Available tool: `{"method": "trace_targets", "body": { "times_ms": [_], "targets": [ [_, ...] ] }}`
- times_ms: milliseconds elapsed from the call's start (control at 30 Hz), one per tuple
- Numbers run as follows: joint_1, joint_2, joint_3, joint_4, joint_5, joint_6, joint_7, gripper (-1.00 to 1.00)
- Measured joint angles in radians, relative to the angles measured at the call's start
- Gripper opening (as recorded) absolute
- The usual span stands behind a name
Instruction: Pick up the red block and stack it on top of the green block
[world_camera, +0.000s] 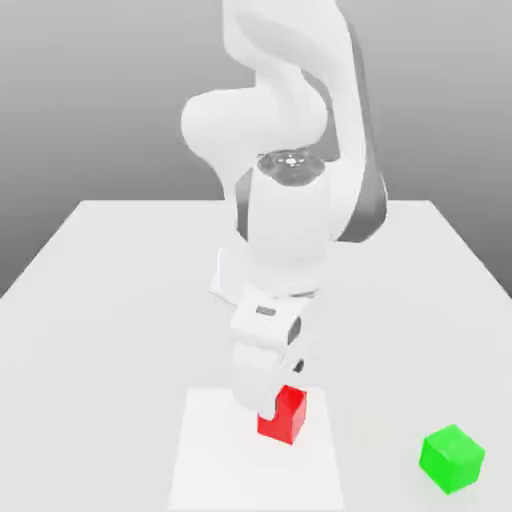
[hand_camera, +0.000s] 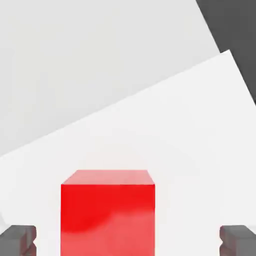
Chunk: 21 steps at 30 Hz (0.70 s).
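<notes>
Here my tool (hand_camera: 128, 240) hangs wide open, empty, fingers (hand_camera: 18, 239) either side of the red block (hand_camera: 108, 212) on the bench's white mat (world_camera: 215, 450); I should sink squarely and centre before closing. Green block (world_camera: 452, 458) sits well apart, toward the exterior view's right

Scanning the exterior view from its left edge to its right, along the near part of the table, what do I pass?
Bare table → white mat → red block, with the open gripper down at it → green block.
</notes>
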<state>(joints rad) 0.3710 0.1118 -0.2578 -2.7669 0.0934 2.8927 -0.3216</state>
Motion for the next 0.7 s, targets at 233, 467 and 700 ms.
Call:
{"method": "trace_targets", "body": {
  "times_ms": [233,467,700],
  "targets": [
    [-0.069,0.117,0.100,0.008,0.124,0.095,-0.087,0.00],
    [-0.088,0.140,0.125,0.009,0.146,0.110,-0.102,-1.00],
    [-0.031,0.042,0.040,0.005,0.038,0.033,-0.027,-1.00]
  ]
}}
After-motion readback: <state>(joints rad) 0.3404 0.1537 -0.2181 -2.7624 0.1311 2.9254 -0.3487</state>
